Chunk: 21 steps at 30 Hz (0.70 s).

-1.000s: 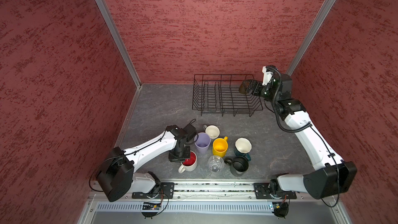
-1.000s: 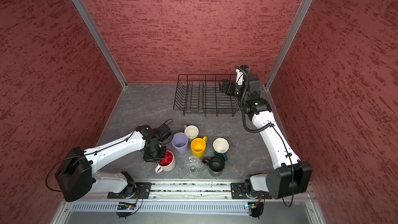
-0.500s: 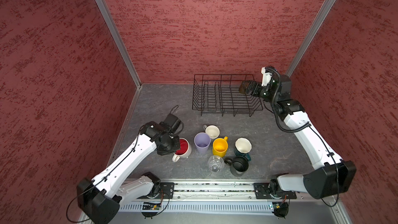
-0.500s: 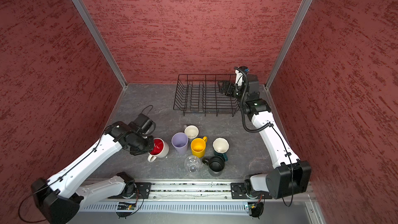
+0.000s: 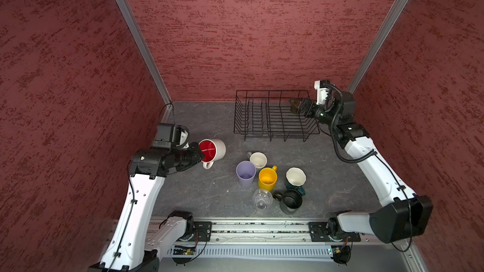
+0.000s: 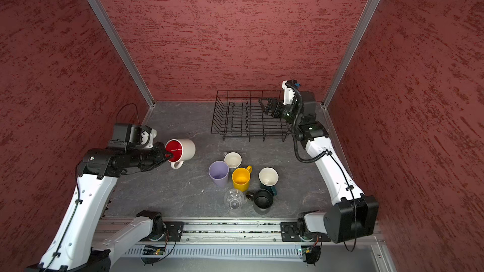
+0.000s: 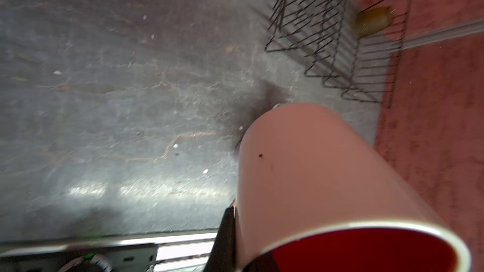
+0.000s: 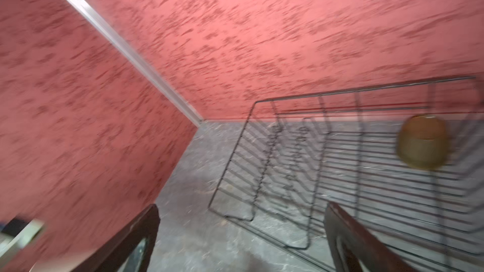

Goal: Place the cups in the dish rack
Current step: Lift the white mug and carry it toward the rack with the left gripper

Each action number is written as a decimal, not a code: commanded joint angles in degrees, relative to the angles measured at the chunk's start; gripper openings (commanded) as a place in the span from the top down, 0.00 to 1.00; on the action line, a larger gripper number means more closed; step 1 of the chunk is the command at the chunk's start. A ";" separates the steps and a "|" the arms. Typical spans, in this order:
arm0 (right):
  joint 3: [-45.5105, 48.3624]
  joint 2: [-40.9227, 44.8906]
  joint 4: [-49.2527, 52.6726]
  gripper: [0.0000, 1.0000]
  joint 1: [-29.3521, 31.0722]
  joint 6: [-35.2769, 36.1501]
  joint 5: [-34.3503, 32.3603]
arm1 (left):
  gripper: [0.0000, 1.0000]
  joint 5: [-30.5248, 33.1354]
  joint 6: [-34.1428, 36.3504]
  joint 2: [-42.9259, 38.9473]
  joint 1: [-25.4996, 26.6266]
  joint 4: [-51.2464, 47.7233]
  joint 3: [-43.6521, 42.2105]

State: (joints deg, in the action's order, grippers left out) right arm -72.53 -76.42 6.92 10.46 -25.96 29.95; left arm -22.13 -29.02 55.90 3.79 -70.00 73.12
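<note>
My left gripper is shut on the rim of the white mug with a red inside. The mug hangs on its side above the table, left of the other cups. The black wire dish rack stands at the back. An amber glass sits at its right end. My right gripper hovers open over that end, holding nothing. On the table cluster a lilac tumbler, cream-inside mug, yellow mug, teal mug, black mug and clear glass.
Red textured walls close in the left, back and right sides. A metal rail with both arm bases runs along the front edge. Bare grey tabletop lies between the held mug and the rack.
My left arm has lifted the red-inside mug out of the cluster, carried it left and toward the back, and tipped it onto its side. The right gripper has hardly moved.
</note>
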 commanded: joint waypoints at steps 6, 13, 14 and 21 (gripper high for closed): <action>7.98 1.18 -33.15 0.01 2.08 -18.78 21.37 | 1.00 -30.88 -17.77 4.73 -3.15 47.41 -7.39; 8.48 -1.90 -38.52 0.01 8.54 -20.22 21.53 | 1.00 -33.72 -20.29 10.52 1.96 58.70 -7.03; 8.26 -2.53 -39.12 0.01 9.27 -20.56 21.43 | 1.00 -33.89 -20.95 11.13 2.67 60.21 -7.02; 7.39 -6.55 -46.73 0.01 13.07 -24.72 22.13 | 1.00 -36.40 -23.67 16.31 7.04 67.86 -5.32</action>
State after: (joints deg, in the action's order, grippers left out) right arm -63.86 -82.56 -33.26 22.55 -47.55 50.83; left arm -54.85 -51.07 71.75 9.80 -11.22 64.99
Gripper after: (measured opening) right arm 0.987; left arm 0.096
